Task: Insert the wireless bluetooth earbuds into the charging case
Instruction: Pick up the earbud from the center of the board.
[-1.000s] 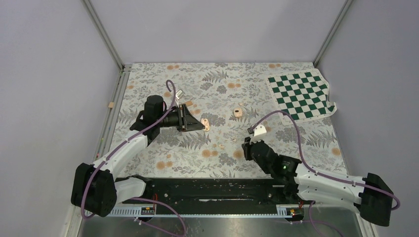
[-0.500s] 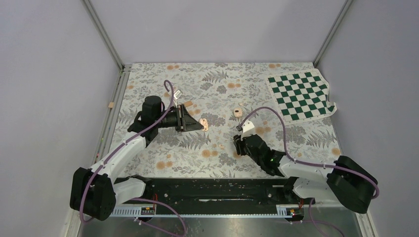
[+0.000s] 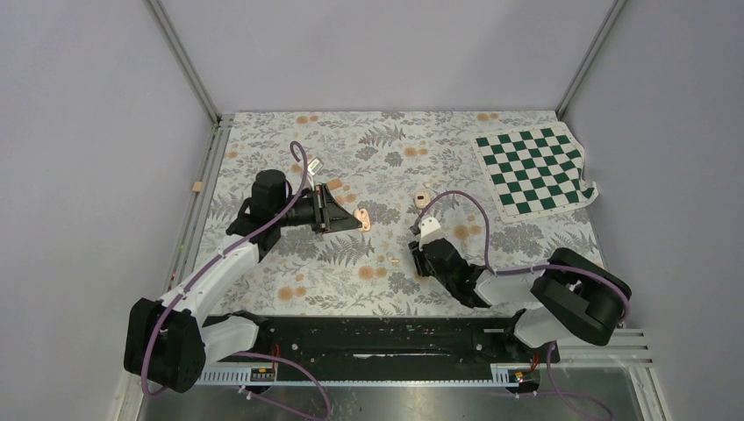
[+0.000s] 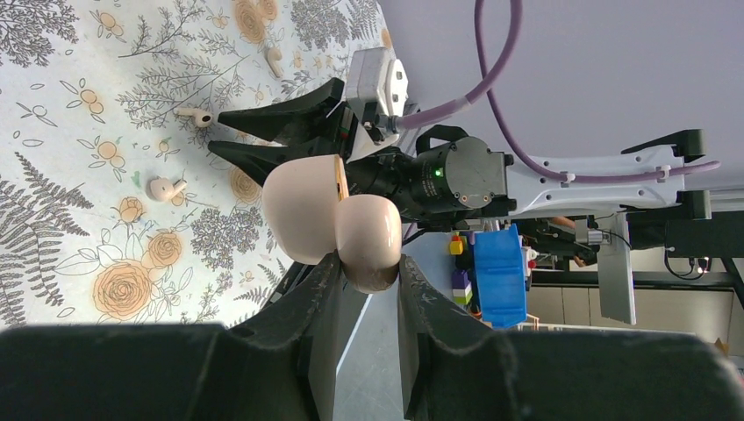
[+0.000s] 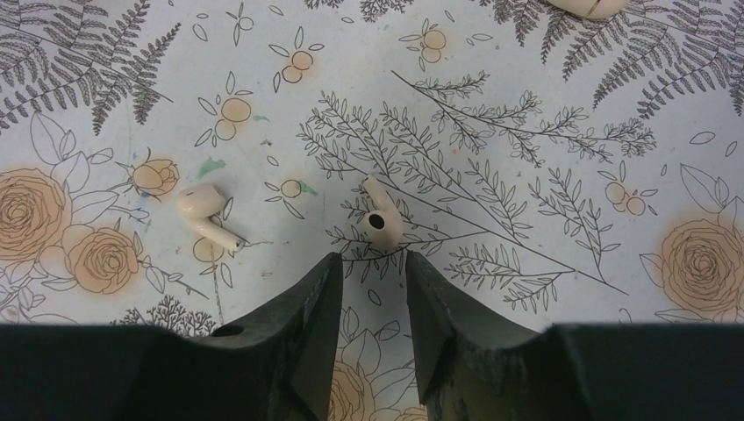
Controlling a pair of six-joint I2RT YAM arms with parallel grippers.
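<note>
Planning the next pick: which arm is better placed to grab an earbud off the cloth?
Right. The right pincer hangs open just before one earbud, holding nothing; the left pincer is shut on the charging case.

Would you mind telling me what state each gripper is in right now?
Left gripper: shut on the charging case.
Right gripper: open, holding nothing; an earbud lies just beyond its tips.
</note>
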